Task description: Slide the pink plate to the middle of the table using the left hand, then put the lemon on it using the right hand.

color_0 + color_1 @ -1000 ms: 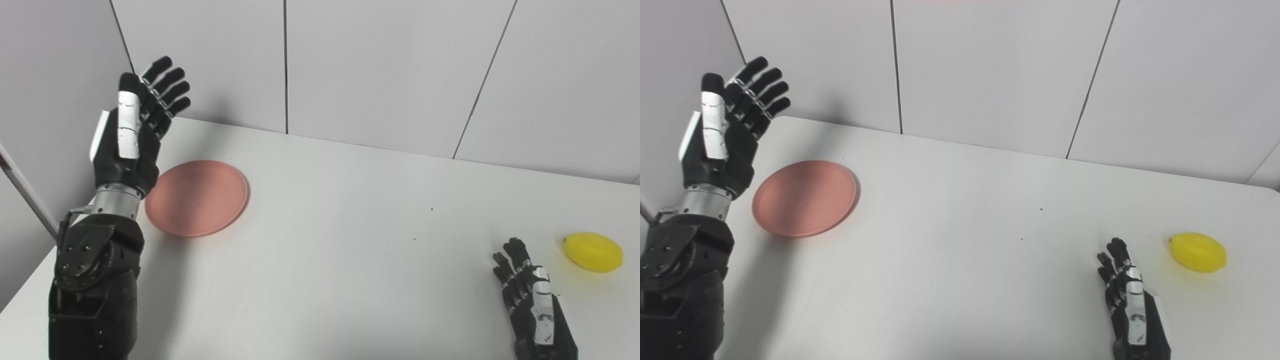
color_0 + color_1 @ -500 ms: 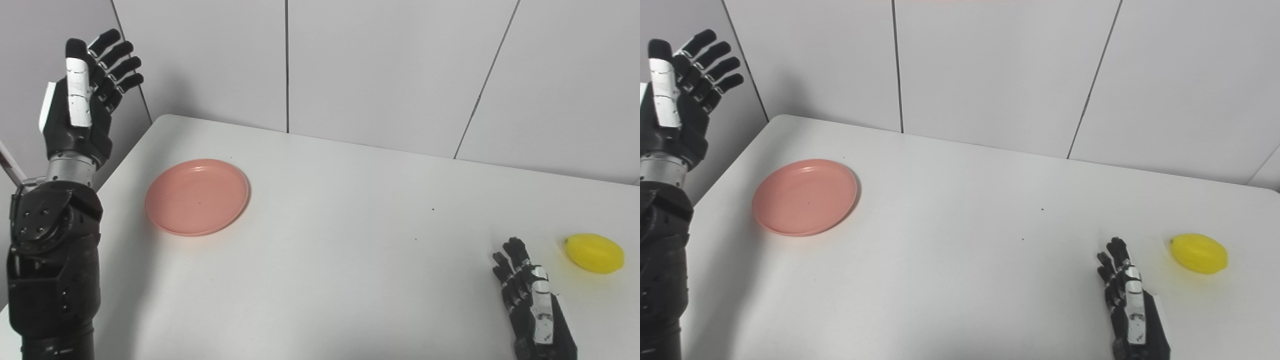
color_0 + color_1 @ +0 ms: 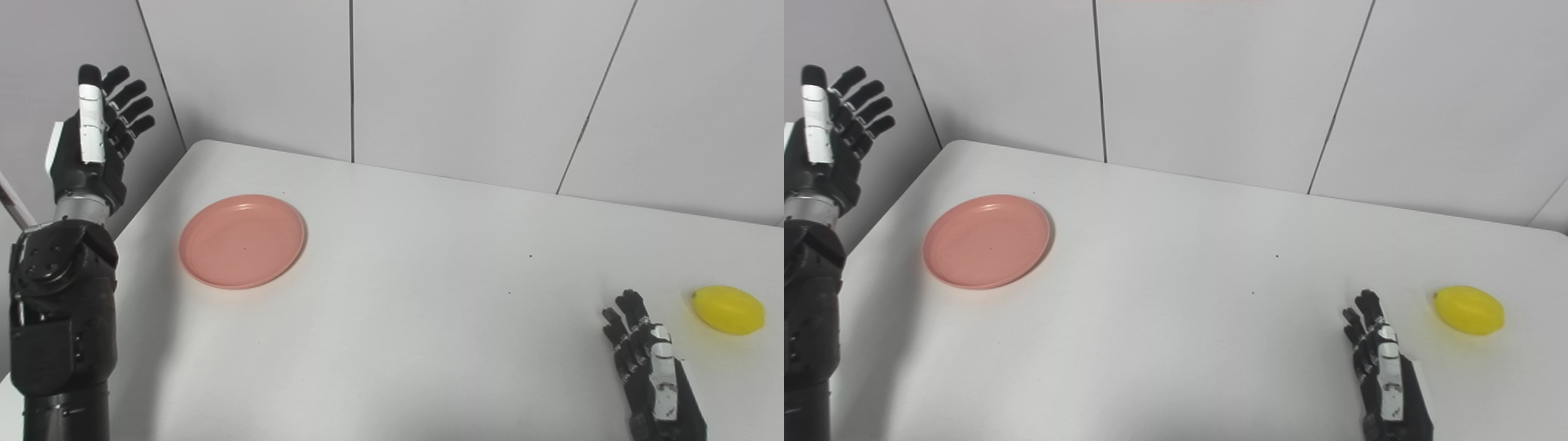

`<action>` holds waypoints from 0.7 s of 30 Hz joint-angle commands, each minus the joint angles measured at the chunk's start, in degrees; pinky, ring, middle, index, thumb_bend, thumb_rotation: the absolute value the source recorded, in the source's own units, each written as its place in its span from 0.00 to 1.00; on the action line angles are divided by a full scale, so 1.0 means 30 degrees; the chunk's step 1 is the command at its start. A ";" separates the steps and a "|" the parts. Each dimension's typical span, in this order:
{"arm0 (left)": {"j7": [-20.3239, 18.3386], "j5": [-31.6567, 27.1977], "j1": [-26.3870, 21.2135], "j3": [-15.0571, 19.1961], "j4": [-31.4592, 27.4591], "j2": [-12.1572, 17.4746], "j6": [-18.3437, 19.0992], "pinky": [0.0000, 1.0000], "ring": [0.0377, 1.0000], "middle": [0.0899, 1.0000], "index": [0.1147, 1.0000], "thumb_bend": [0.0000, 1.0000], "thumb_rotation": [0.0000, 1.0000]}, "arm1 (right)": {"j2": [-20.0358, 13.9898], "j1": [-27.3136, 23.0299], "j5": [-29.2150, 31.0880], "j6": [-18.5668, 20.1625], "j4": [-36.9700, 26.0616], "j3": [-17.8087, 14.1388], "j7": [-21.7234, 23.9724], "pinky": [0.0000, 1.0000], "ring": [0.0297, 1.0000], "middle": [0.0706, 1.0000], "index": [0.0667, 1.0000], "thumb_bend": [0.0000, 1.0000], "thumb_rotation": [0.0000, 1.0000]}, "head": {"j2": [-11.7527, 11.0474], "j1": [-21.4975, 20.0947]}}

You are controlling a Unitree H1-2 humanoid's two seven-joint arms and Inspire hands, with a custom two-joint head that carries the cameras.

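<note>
Right hand (image 3: 652, 367) at 5 o'clock is turned on edge, fingers extended, holding nothing, waiting beside the lemon (image 3: 728, 310) at 4 o'clock, pink plate (image 3: 242, 241) unmoved at 10 o'clock, left hand (image 3: 92, 147) raised, fingers spread, empty, probably lining up the slide.

This looks like a robot test lab rather than a home or kitchen. A plain white table (image 3: 429, 318) with rounded corners stands against bare grey-white wall panels (image 3: 465, 86) divided by thin dark seams. The surroundings are featureless, without household furnishing or decoration, like a purpose-built test cell.
</note>
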 commanded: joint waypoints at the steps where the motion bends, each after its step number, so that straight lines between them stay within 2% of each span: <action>1: -0.0351 -0.0084 -0.0625 0.0197 0.0360 0.0217 -0.1557 0.88 0.87 0.85 0.84 0.97 0.87 | 0.0209 0.0460 0.0073 -0.0342 0.0371 0.0119 0.0050 1.00 0.96 0.97 0.95 0.72 1.00 | 0.0000 0.0023; 4: -0.0959 -0.0561 -0.0520 0.0291 0.2032 0.0014 -0.2414 0.87 0.87 0.85 0.83 0.96 0.88 | 0.0201 0.0468 0.0024 -0.0312 0.0343 0.0156 0.0046 1.00 0.96 0.98 0.96 0.71 1.00 | 0.0024 -0.0049; 7: -0.1506 -0.0681 -0.0462 0.0276 0.3583 0.0091 -0.3476 0.79 0.82 0.82 0.79 0.99 0.84 | 0.0235 0.0463 0.0026 -0.0252 0.0283 0.0170 0.0018 1.00 0.95 0.97 0.96 0.71 1.00 | 0.0029 -0.0064; 10: -0.1816 -0.0573 -0.0457 0.0260 0.4724 0.0216 -0.4202 0.77 0.80 0.80 0.78 1.00 0.82 | 0.0268 0.0457 0.0012 -0.0322 0.0275 0.0187 0.0013 1.00 0.95 0.97 0.96 0.71 1.00 | 0.0029 -0.0076; 13: -0.2319 -0.0605 -0.0549 0.0273 0.6527 0.0446 -0.5265 0.82 0.81 0.80 0.81 1.00 0.80 | 0.0318 0.0449 -0.0007 -0.0378 0.0285 0.0199 -0.0003 1.00 0.95 0.97 0.95 0.71 1.00 | 0.0069 -0.0157; 18: -0.3138 -0.0792 -0.0747 0.0277 0.8709 0.0747 -0.6525 0.83 0.83 0.80 0.79 1.00 0.78 | 0.0335 0.0474 -0.0082 -0.0310 0.0214 0.0219 -0.0058 1.00 0.94 0.97 0.95 0.71 1.00 | 0.0113 -0.0199; 21: -0.3817 -0.0995 -0.0843 0.0253 0.9803 0.0934 -0.7081 0.81 0.83 0.81 0.84 1.00 0.79 | 0.0364 0.0481 -0.0088 -0.0317 0.0181 0.0221 -0.0096 1.00 0.94 0.96 0.95 0.71 1.00 | 0.0144 -0.0214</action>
